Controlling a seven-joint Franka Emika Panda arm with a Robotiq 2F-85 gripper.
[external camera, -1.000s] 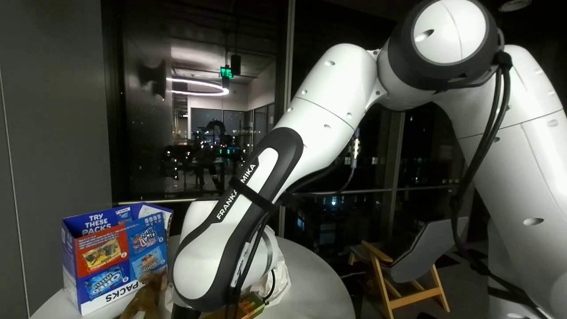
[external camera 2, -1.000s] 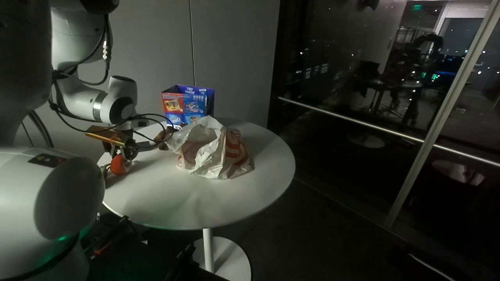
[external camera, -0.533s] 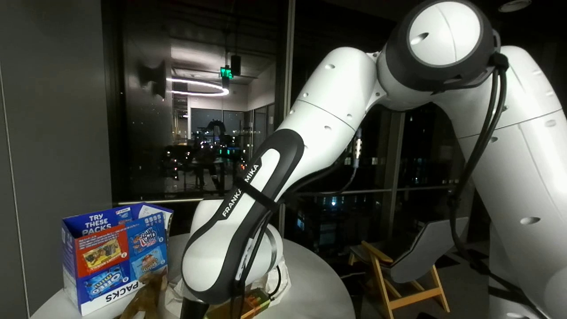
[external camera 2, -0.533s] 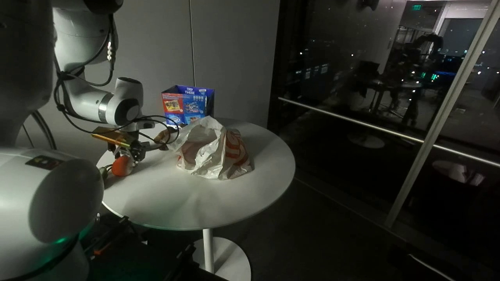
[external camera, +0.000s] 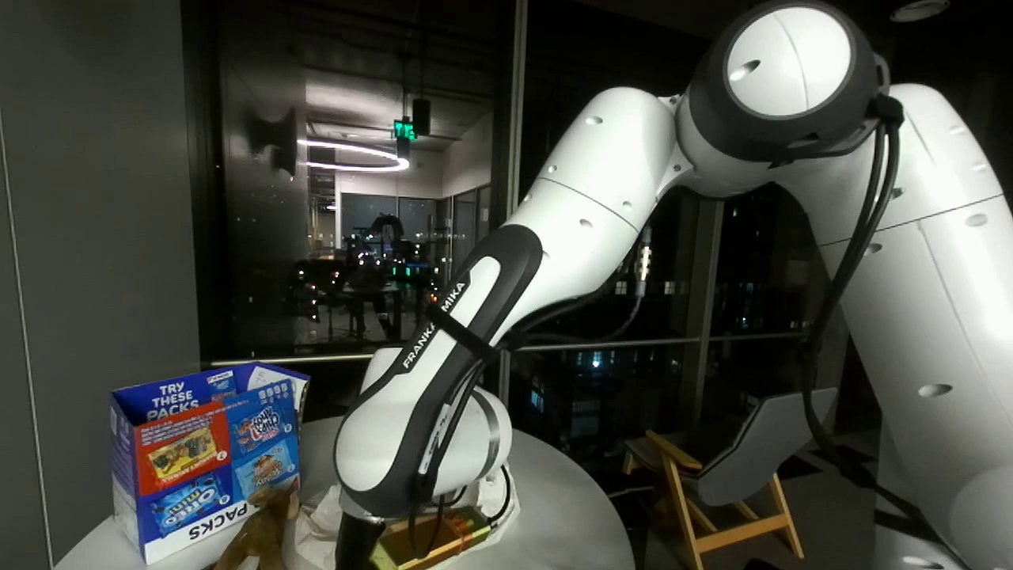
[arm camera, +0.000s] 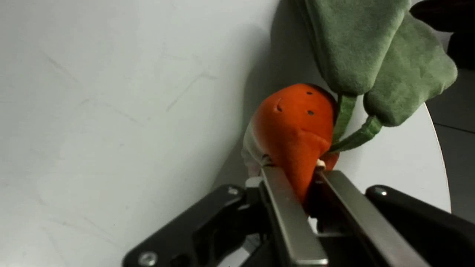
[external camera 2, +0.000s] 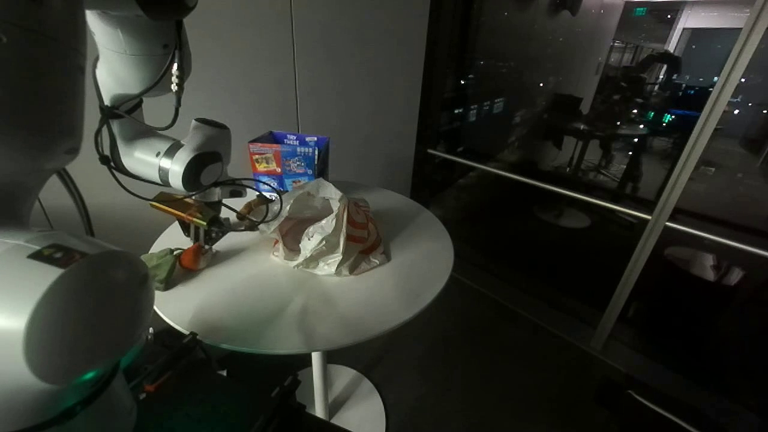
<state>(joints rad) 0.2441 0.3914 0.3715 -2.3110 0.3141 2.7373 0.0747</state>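
Observation:
My gripper (arm camera: 298, 172) is shut on a plush toy (arm camera: 293, 115) in the wrist view. The toy has a rounded orange-red and white body, small face marks and long green leaves (arm camera: 363, 48) on stalks. The orange cloth is pinched into a fold between the metal fingers. In an exterior view the gripper (external camera 2: 207, 237) points down at the left side of the round white table, with the toy (external camera 2: 193, 257) under it and the leaves (external camera 2: 161, 268) trailing left. I cannot tell whether the body touches the table. The fingers are out of sight in an exterior view (external camera: 427, 538).
A crumpled white and red plastic bag (external camera 2: 336, 240) stands open on the round table (external camera 2: 300, 312), right of the gripper. Behind it are a blue snack box (external camera 2: 288, 162) and a brown plush animal (external camera: 261, 526). A chair (external camera: 736, 475) stands near the window.
The arm and gripper have moved a little to the right in the exterior views. The plush toy has shifted right with the gripper, and more of its green leaves shows. Bag and box have not moved.

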